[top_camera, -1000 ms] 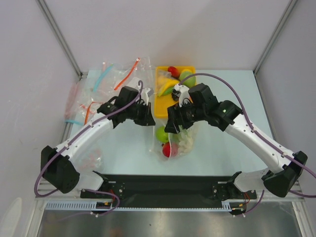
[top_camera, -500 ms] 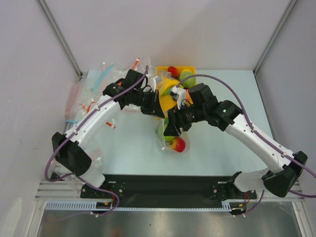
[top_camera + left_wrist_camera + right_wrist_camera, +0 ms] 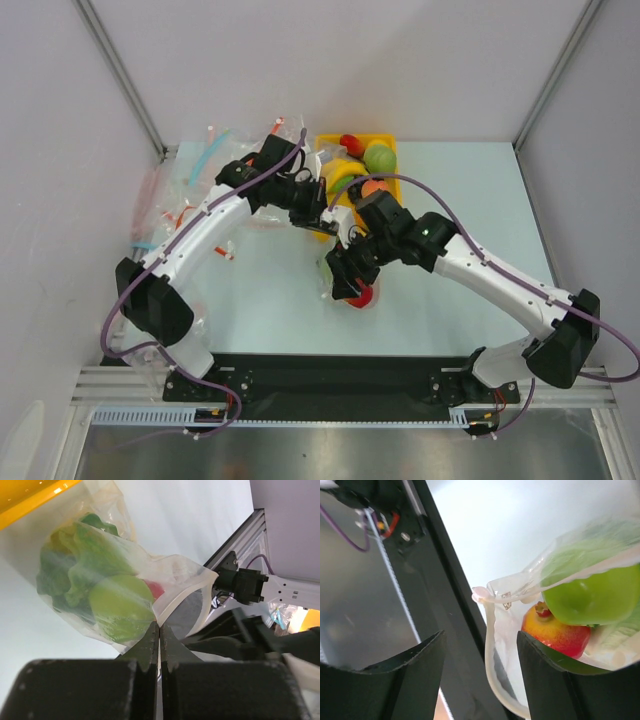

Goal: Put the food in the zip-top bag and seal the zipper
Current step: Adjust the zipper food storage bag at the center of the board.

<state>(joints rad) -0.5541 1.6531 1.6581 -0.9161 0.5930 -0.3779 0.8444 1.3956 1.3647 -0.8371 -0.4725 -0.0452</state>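
Note:
The zip-top bag (image 3: 65, 605) is clear and crinkly and hangs lifted off the table. Inside it are the leafy cabbage (image 3: 75, 555), the green apple (image 3: 120, 607) and the red fruit (image 3: 156, 588). My left gripper (image 3: 159, 626) is shut on the bag's edge by the mouth; it also shows in the top view (image 3: 328, 210). The mouth gapes open, its pale zipper strip (image 3: 490, 655) curling loose. My right gripper (image 3: 480, 635) is open, its jaws standing either side of that strip without touching it. The red fruit (image 3: 555, 630) and apple (image 3: 595, 597) sit just beyond. The red fruit (image 3: 363, 294) peeks out below the right gripper (image 3: 345, 285).
A yellow tray (image 3: 322, 150) with more toy fruit stands at the back centre, right behind the left gripper. Several plain bags with blue and red strips (image 3: 215, 150) lie at the back left. The black base rail (image 3: 330, 375) runs along the near edge.
My left arm has swung right and lifted the bag off the table. My right gripper has narrowed a little, moved toward the near end of the bag and now stands open at its mouth.

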